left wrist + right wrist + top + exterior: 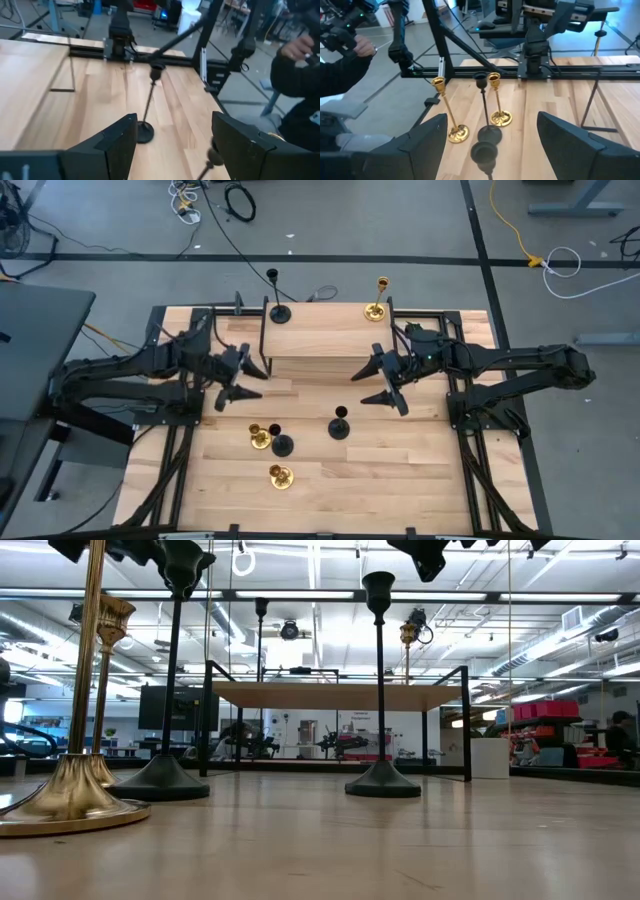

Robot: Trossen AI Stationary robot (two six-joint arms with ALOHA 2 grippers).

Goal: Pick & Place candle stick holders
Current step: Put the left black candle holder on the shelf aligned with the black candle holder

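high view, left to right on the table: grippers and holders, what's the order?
left gripper → gold holder → black holder on the shelf → lone black holder → gold holder on the shelf → right gripper. The clustered holders at lower left overlap; skipped.

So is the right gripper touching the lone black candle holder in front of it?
Apart. In the high view the right gripper, fingers open, sits short of the black candle holder, with bare wood between them.
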